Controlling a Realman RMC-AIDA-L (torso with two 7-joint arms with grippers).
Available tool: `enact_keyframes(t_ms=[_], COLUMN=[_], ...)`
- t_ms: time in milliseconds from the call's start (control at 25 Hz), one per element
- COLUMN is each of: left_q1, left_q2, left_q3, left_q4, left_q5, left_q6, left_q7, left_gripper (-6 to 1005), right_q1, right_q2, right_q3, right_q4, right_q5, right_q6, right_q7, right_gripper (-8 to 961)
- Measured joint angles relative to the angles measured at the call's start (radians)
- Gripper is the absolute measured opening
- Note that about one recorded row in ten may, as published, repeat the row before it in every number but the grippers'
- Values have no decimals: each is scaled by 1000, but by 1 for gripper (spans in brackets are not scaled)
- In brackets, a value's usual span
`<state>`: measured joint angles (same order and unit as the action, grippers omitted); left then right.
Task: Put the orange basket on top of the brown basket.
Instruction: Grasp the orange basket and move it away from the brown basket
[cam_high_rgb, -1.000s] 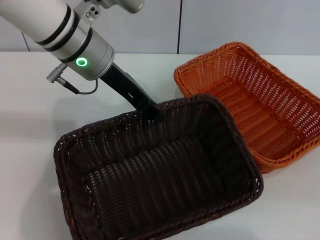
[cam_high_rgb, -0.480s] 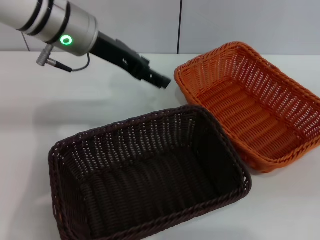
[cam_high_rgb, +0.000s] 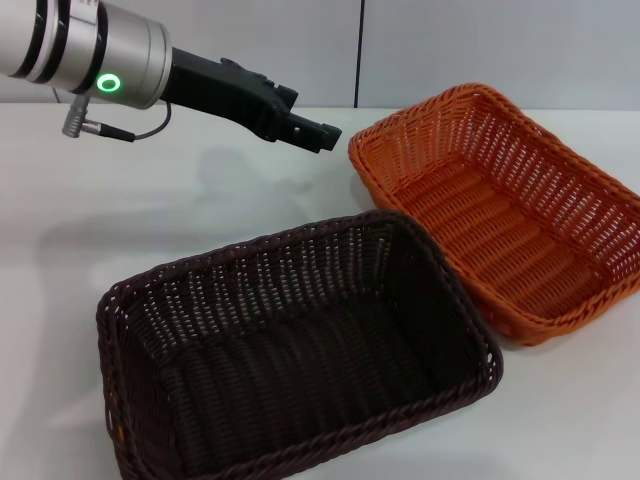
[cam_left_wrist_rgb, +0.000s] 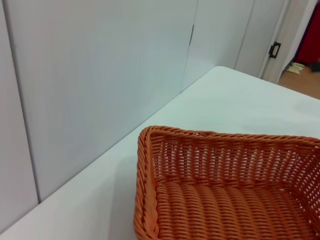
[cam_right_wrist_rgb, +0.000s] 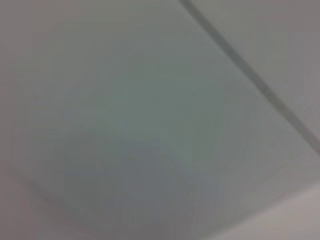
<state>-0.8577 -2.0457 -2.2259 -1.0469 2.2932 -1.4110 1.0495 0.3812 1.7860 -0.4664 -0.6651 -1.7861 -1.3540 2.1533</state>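
The orange basket (cam_high_rgb: 500, 215) sits on the white table at the right and holds nothing. It also shows close up in the left wrist view (cam_left_wrist_rgb: 225, 200). The brown basket (cam_high_rgb: 300, 350) sits in front of it toward the left. Its far right corner is next to the orange basket's near left side. My left gripper (cam_high_rgb: 322, 134) hangs above the table beyond the brown basket, just left of the orange basket's far left corner. It is open and holds nothing. My right gripper is out of view.
The white table (cam_high_rgb: 150, 220) runs back to a grey panelled wall (cam_high_rgb: 450, 50). The left arm's silver forearm with a green light (cam_high_rgb: 108, 84) reaches in from the upper left. The right wrist view shows only a plain grey surface.
My left gripper let go of the brown basket's far rim, rose and moved back toward the orange basket. The brown basket settled flat on the table, a little left.
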Motion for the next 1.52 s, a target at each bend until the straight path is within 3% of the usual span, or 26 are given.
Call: enact_keyframes(t_ms=[120, 160, 240, 360, 600, 760, 1120, 1520], left_q1=[1, 1, -2, -5, -8, -17, -21, -24], left_q2=[0, 0, 4, 9, 12, 20, 22, 22], left_q3=[0, 0, 0, -9, -12, -6, -2, 0], left_q4=[13, 13, 34, 35, 40, 74, 106, 151], left_q5=[-1, -1, -1, -2, -3, -3, -1, 6], left_q6=[13, 13, 27, 29, 38, 42, 48, 50], left_q7=[12, 12, 27, 28, 33, 39, 52, 75], left_gripper=[867, 867, 867, 866, 866, 866, 865, 865], right_q1=[35, 77, 100, 192, 284, 317, 321, 316], right_q2=[-65, -93, -104, -146, -154, -145, -125, -122], right_q3=[48, 123, 151, 172, 140, 42, 27, -114], right_q4=[-92, -149, -171, -190, -154, -121, -14, 15], right_q5=[-178, -288, -334, -502, -641, -675, -694, -697], right_q6=[-192, -327, -384, -519, -594, -574, -444, -405], right_q7=[193, 246, 268, 361, 446, 533, 582, 580], right_gripper=[691, 691, 691, 691, 691, 691, 692, 690])
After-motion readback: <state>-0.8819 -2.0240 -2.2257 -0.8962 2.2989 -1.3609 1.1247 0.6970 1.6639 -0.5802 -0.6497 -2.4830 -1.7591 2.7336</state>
